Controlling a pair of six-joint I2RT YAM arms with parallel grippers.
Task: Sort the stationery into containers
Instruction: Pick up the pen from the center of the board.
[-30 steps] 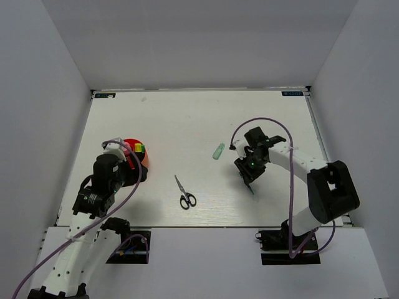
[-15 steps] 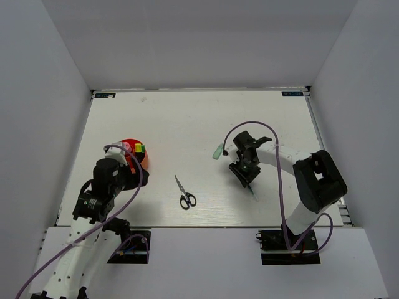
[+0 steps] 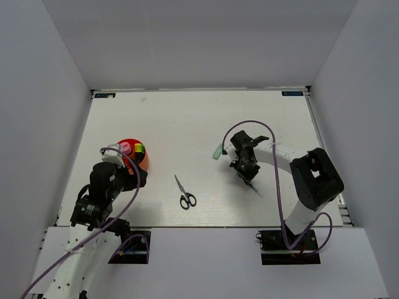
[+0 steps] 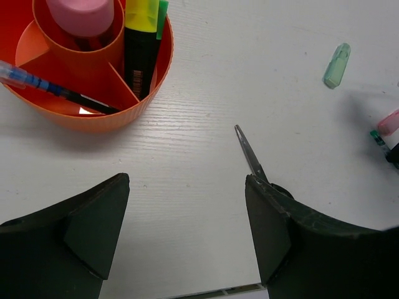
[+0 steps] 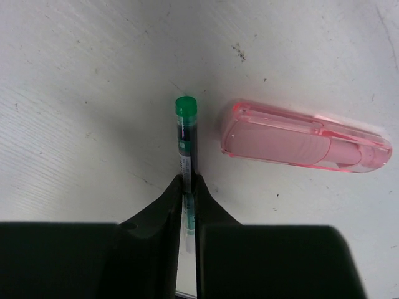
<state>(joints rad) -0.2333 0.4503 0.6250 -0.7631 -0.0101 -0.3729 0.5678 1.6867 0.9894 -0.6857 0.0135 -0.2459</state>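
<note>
The red-orange cup (image 3: 133,156) stands at the left; in the left wrist view (image 4: 93,115) it holds a pink highlighter (image 4: 81,12), markers with yellow (image 4: 142,15) and green (image 4: 163,12) caps, and a blue pen (image 4: 37,83). My left gripper (image 4: 187,230) is open and empty, just near of the cup (image 3: 136,175). The black-handled scissors (image 3: 184,192) lie mid-table. My right gripper (image 5: 187,187) is shut on a clear pen with a green end (image 5: 185,140), low over the table (image 3: 247,169). A pink highlighter (image 5: 305,142) lies beside the pen. A pale green highlighter (image 3: 217,151) lies left of the right gripper.
White walls close in the table (image 3: 187,118) on three sides. The scissors' tip (image 4: 243,140) lies close to my left gripper's right finger (image 4: 280,224).
My left gripper has stayed by the cup, and a pink highlighter now shows in it. My right gripper has moved down and turned, still holding the pen.
</note>
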